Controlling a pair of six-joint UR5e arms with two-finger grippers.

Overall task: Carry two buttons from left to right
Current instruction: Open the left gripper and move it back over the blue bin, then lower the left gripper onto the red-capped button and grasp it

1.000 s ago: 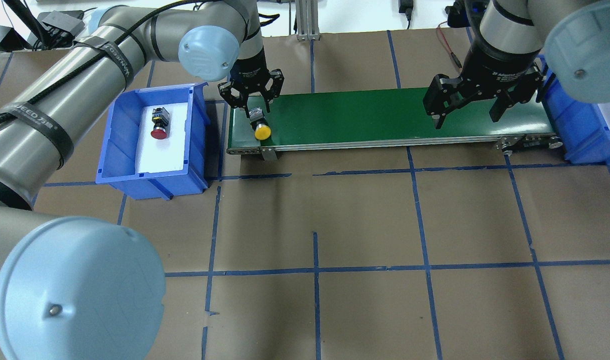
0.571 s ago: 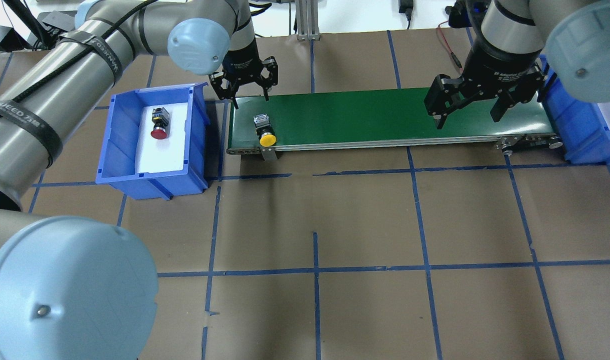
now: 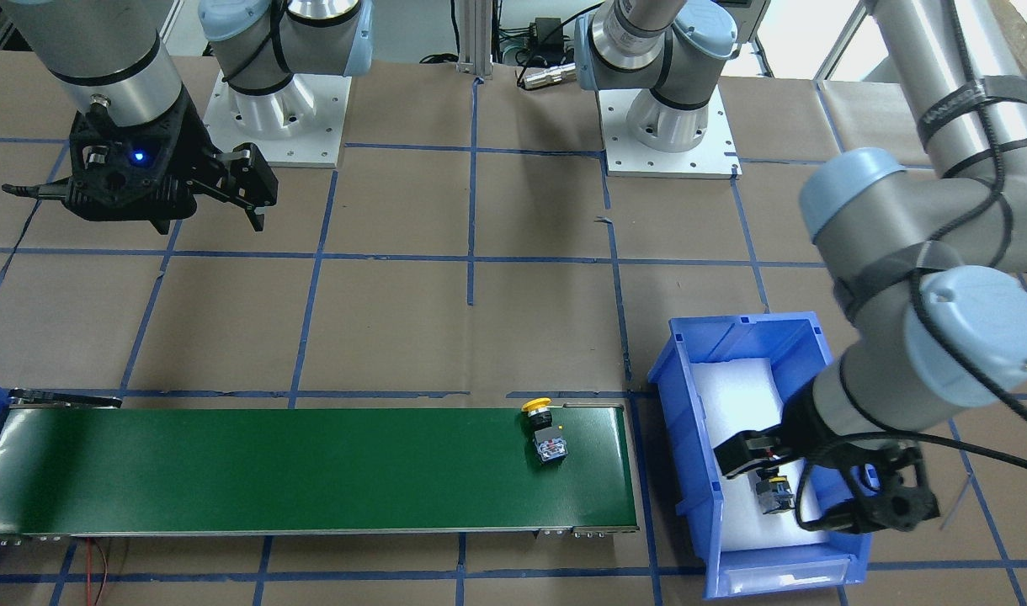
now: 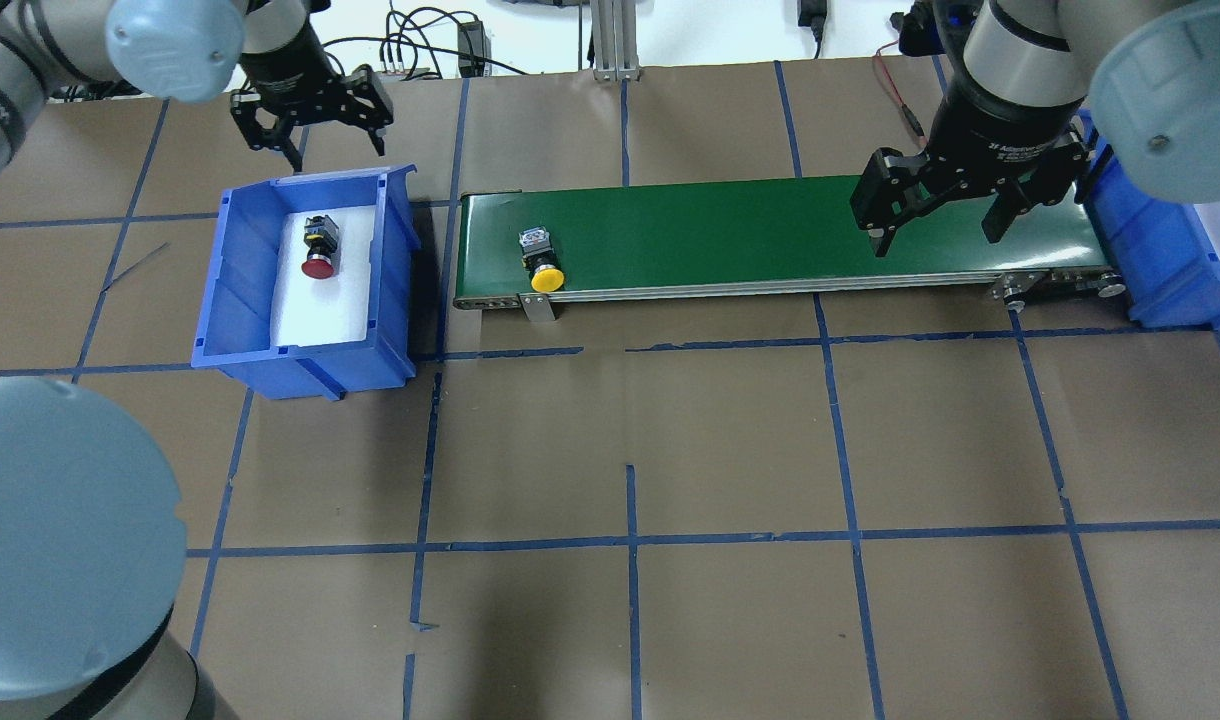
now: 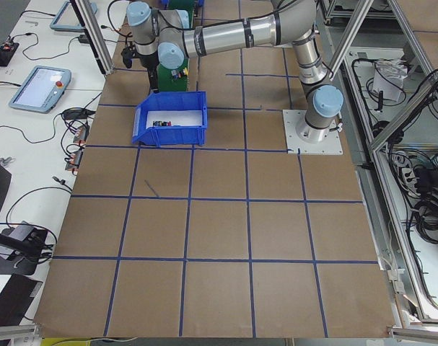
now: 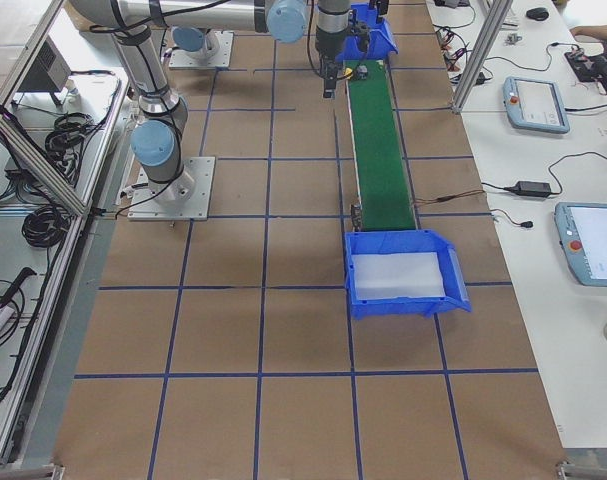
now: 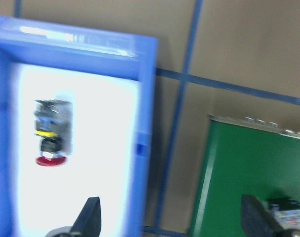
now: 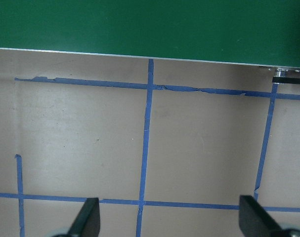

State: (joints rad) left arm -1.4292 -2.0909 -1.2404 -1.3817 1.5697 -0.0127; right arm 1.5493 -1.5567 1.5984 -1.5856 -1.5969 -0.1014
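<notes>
The left gripper (image 4: 338,150) hangs over the far end of the blue bin (image 4: 232,300). Its two fingers are spread wide and it holds nothing. The red button (image 4: 319,247) lies on its side on the white pad (image 4: 320,310) inside that bin (the wrist camera sees it down below, with no finger touching it). The yellow button (image 4: 540,262) lies on the green belt (image 4: 720,230), at the end near the bin. The right gripper (image 4: 935,238) hangs over the bare table beside the belt, wide open and empty too.
</notes>
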